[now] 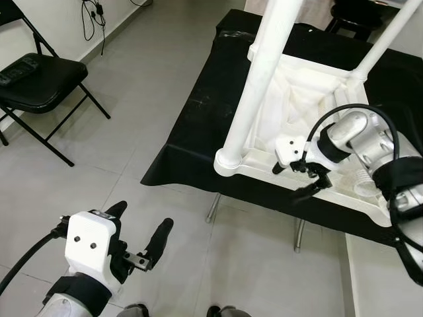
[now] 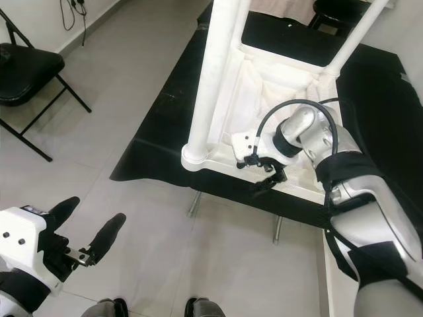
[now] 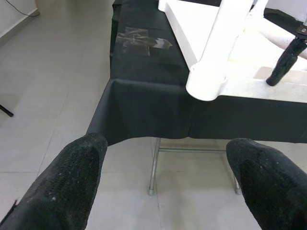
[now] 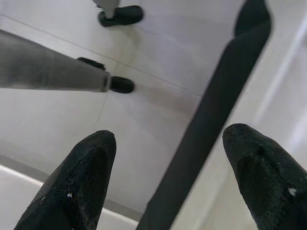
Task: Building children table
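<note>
The upturned children's table [image 1: 310, 99] and its legs [image 1: 261, 86] are plain white, lying on a black cloth [image 1: 192, 125]. At ten o'clock stands a black folding chair [image 1: 39, 82]. The floor tiles [image 1: 132, 72] are pale grey. Both silver arms carry black fingers [image 3: 72, 182].

Right claw [image 2: 264, 177] (fingers apart) hovers at the upturned white table's [image 2: 225, 99] rim.

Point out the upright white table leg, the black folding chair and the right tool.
white table leg [image 1: 254, 86], left eye view, middle of its shaft.
black folding chair [image 1: 41, 80], left eye view, its seat.
right tool [image 1: 310, 181], left eye view, between its fingertips.
</note>
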